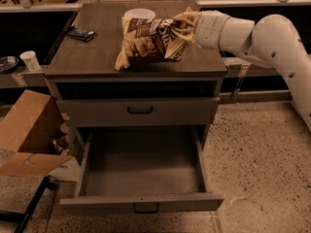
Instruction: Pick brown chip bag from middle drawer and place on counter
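The brown chip bag [148, 42] hangs tilted over the counter [92, 57], its lower cream-tan end at or just above the top. My gripper [179, 28] is opening on the bag's right end, reaching in from the right on the white arm [252, 33]. The middle drawer [143, 171] is pulled open below, its grey floor bare, with a small black pull handle on its front panel.
A white bowl [139, 15] stands on the counter behind the bag. A small dark packet [81, 33] lies at the counter's back left. The closed upper drawer front [140, 111] sits above the open drawer. A cardboard box [26, 135] and a white cup [30, 60] are at the left.
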